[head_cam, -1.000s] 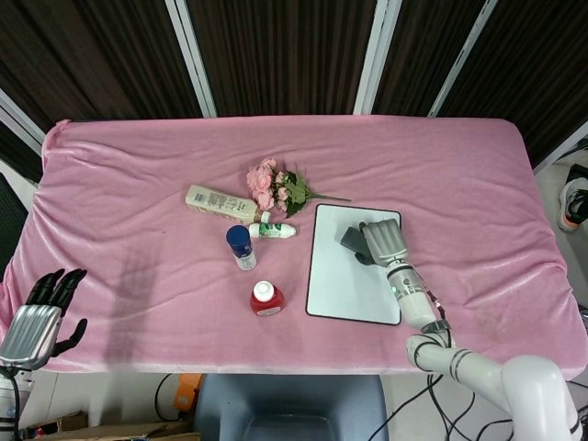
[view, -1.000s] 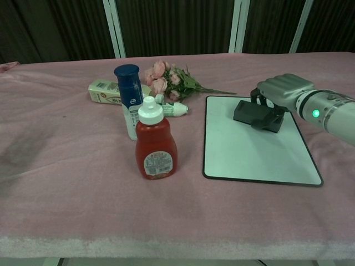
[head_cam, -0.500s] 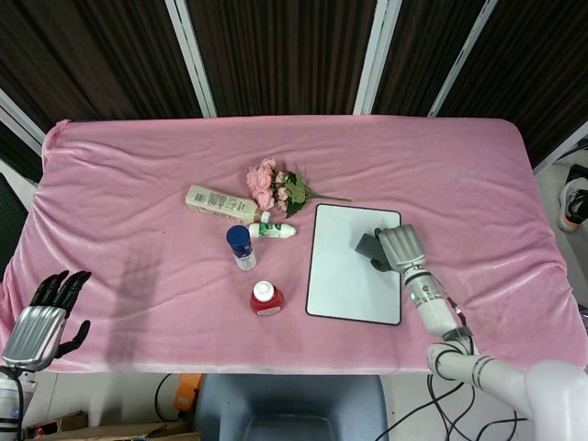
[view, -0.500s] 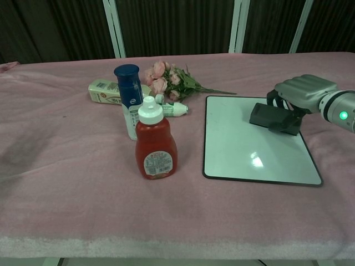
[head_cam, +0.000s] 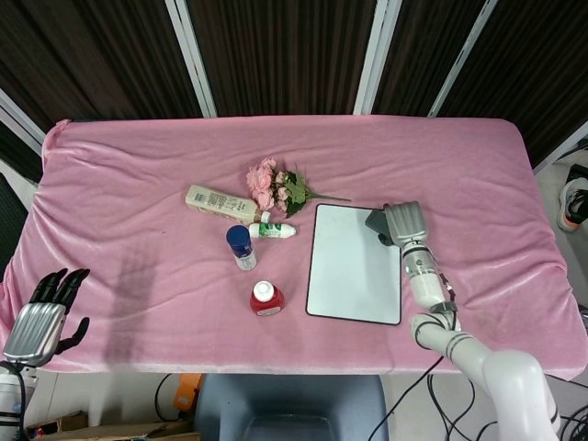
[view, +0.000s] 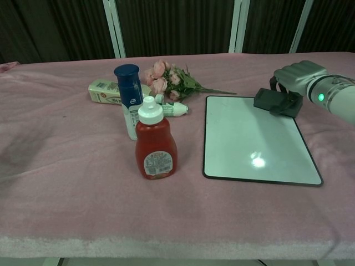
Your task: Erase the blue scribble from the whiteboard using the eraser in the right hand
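Nearest you, the red sauce bottle (view: pixel 156 145) stands upright on the pink tablecloth (head_cam: pixel 129 193), with the blue-capped bottle (view: pixel 128 100) just behind it, both left of the whiteboard (view: pixel 252 141) and out of any sweep across it. Your left hand (head_cam: pixel 41 317) hangs off the near left edge of the table, fingers apart and holding nothing, parked because this job belongs to the other arm. The whiteboard lies flat, its long side running away from you, and its face reads clean white in both views apart from a glare spot; you see no blue scribble (view: pixel 244 122) on it, so the wiping looks done or nearly so. At the board's far right corner your right hand (view: pixel 297 77) has its fingers curled down over the dark eraser (view: pixel 277 102), gripping it from above so that the pad faces the board; the eraser sits over that corner, half on the board's edge, though whether it presses or hovers you cannot tell. Beyond the bottles lie a cream tube (head_cam: pixel 220 203) and a small green-and-white tube (head_cam: pixel 273 230) on their sides, and furthest back the pink flowers (head_cam: pixel 276 184), well clear of the hand.
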You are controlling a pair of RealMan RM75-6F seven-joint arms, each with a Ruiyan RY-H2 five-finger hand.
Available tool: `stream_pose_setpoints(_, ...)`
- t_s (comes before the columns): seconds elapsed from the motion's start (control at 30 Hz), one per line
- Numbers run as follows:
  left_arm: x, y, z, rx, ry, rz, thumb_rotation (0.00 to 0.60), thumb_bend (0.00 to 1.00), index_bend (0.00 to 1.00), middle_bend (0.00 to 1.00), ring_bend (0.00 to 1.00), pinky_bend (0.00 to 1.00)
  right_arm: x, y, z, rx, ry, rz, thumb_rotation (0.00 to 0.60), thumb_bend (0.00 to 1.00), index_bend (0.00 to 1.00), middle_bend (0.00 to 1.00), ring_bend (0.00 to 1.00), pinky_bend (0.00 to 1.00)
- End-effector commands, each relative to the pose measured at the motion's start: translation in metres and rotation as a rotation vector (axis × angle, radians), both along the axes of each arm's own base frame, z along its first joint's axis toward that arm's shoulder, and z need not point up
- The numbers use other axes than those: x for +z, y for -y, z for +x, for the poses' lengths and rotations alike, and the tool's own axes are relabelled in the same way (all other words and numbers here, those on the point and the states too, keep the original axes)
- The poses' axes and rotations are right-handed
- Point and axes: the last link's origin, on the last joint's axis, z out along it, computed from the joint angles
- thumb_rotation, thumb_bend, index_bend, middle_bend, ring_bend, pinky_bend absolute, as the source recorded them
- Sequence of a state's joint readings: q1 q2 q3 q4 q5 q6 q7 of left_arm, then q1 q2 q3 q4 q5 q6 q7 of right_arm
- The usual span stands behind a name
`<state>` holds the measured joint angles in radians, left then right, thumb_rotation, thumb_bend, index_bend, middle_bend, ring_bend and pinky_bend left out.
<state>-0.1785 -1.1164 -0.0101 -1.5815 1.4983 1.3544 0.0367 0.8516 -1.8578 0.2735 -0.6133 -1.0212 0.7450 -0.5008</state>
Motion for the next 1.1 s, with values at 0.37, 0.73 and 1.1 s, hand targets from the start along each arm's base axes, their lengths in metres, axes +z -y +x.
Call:
stream_pose_setpoints(0.37,0.002,0.004,0.003,-0.023,0.014,0.003,0.6,0.43,0.0,0.09,0.04,0.08,0.038,-0.051,0.015,0.184,0.195,-0.036,0.6,0.48,0.95,0.74,0.74,0.72)
stream_pose_setpoints(0.73,0.005,0.009,0.004,-0.047,0.03,0.008,0.6,0.43,0.0,0.09,0.03,0.08,0.076,-0.138,-0.072,0.078,0.152,0.001,0.6,0.47,0.92,0.74,0.73,0.72)
stream_pose_setpoints(1.1,0.001,0.01,0.005,-0.048,0.018,-0.005,0.6,0.43,0.0,0.09,0.04,0.08,0.067,-0.134,-0.102,0.024,0.189,0.045,0.6,0.48,0.69,0.67,0.6,0.68)
